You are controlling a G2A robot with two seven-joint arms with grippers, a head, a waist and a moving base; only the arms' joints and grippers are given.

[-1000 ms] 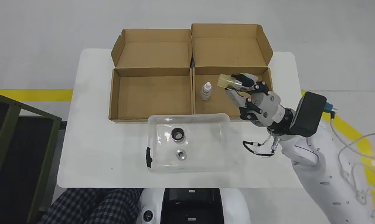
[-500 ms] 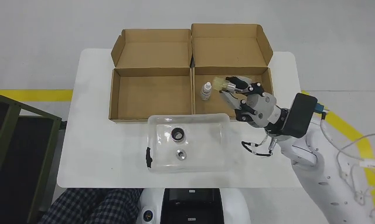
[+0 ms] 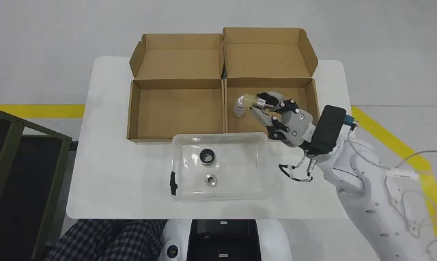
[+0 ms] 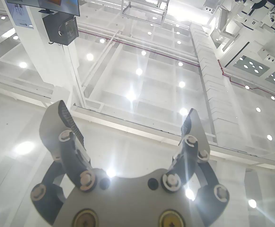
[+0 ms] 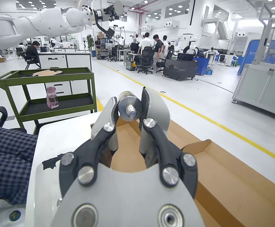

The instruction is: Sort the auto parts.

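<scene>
The left box (image 3: 176, 111) and right box (image 3: 268, 59) sit side by side at the back of the table (image 3: 113, 158); the tray (image 3: 249, 171) lies before them, holding a rear part (image 3: 207, 155) and a front part (image 3: 211, 180)

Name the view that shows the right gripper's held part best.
The right wrist view: the metal cylinder sits close up, clamped in the right gripper, end stud facing the camera. The top view shows it small, over the right cardboard box. The left wrist view faces the ceiling.

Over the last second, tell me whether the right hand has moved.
Yes. In the top view the right hand, shut on a metal part, has shifted left across the right cardboard box, closing on the small white bottle standing there.
</scene>
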